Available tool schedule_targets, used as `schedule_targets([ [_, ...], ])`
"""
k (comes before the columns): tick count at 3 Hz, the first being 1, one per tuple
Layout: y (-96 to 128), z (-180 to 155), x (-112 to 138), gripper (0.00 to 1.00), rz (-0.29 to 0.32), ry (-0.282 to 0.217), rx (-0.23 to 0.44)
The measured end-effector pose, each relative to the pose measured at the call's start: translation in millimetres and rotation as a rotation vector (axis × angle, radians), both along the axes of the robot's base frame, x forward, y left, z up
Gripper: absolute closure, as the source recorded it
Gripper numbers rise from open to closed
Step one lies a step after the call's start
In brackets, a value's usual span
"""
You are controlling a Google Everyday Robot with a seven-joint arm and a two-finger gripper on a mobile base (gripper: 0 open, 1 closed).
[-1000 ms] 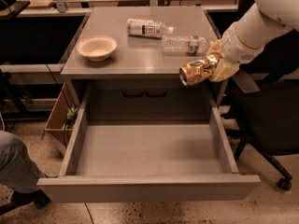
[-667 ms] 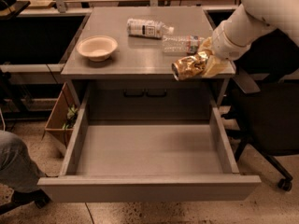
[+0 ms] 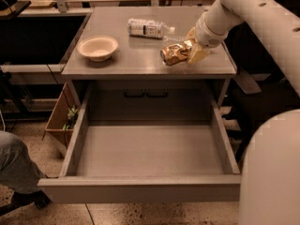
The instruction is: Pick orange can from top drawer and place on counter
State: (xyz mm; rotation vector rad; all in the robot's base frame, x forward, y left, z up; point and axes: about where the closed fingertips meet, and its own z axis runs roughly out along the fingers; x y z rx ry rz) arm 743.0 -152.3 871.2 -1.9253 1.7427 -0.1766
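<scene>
The orange can (image 3: 174,54) is shiny, gold-orange and crumpled. It is held on its side in my gripper (image 3: 190,50), just over the right part of the grey counter (image 3: 122,62). The gripper is shut on the can, and my white arm (image 3: 243,13) reaches in from the upper right. The top drawer (image 3: 145,149) is pulled wide open below the counter, with nothing showing inside.
A clear plastic bottle (image 3: 149,28) lies on its side at the back of the counter. Another clear bottle (image 3: 176,39) is partly hidden behind the can. A pale bowl (image 3: 97,47) sits on the counter's left. A cardboard box (image 3: 63,118) stands on the floor at left.
The gripper has carried the can to the left, from beyond the counter's right front edge to above the counter surface.
</scene>
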Motion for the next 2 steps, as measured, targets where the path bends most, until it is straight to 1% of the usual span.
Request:
schedule_targets([
  [1,1,-6,24,0.73,-0.013,0.003,0.022],
  [2,-1,-7,36,0.5,-0.023,0.001,0.039],
])
